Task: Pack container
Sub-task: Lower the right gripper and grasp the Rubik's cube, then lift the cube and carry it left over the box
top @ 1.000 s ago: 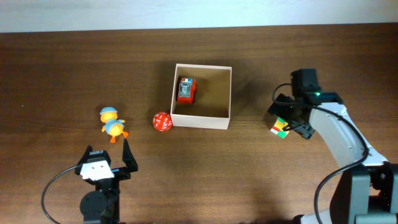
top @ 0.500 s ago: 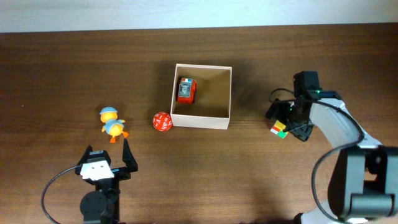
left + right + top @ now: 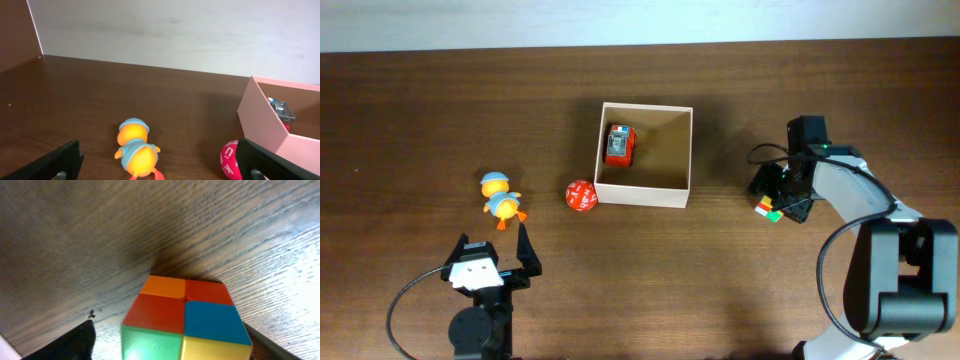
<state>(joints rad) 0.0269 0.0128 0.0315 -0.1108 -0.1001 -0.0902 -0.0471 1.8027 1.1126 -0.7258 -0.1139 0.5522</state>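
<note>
My right gripper [image 3: 780, 195] is down at the table with its jaws partly open around the colour cube [image 3: 185, 325]; a gap shows on one side, so nothing is clamped. My left gripper [image 3: 492, 248] stands wide open and empty near the duck toy [image 3: 136, 150]. The container [image 3: 643, 195] sits mid-table, well apart from the cube, with a red toy car [image 3: 619, 144] inside it.

- Overhead: fixed above, looking straight down, with most of the dark brown wooden table [image 3: 420, 100] in frame.
- Left wrist: low near the table's front edge, facing the far wall. Shares the orange-and-blue toy duck [image 3: 135, 150], red ball [image 3: 232, 157] and white-walled square cardboard box [image 3: 260, 115] with overhead.
- Right wrist: very close above the multicoloured puzzle cube [image 3: 185, 325] near the right edge, which overhead also shows.
</note>
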